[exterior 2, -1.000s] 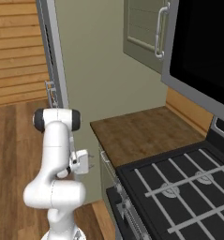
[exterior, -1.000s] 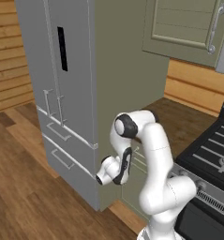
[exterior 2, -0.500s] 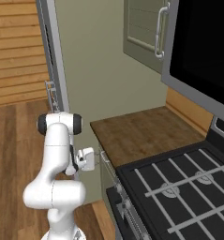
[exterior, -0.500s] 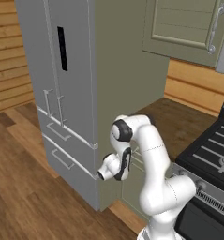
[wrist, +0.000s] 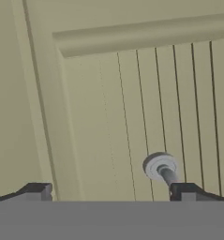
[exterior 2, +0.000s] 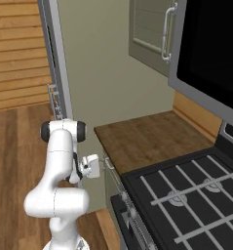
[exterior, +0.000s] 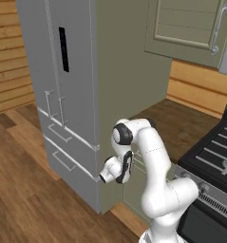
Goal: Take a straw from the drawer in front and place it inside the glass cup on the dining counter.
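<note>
Reaching low beside the counter, the gripper [wrist: 111, 191] stands spread wide and empty against the shut drawer [wrist: 132, 108], one tip beside its handle [wrist: 161, 169], probably lining up a pull; the straw presumably lies inside

The drawer [wrist: 132, 117] front is pale sage-green, with thin dark vertical grooves across its recessed panel, and its handle [wrist: 161, 169] is silver-grey on a pale round base. The hand [wrist: 111, 191] has dark finger tips. The fridge [exterior: 62, 85] is flat grey with a black vertical slot. The counter [exterior 2: 147, 136] top is dark brown wood grain. The stove [exterior 2: 191, 195] is black with grey grates. The floor [exterior: 24, 199] is warm brown planks.
</note>
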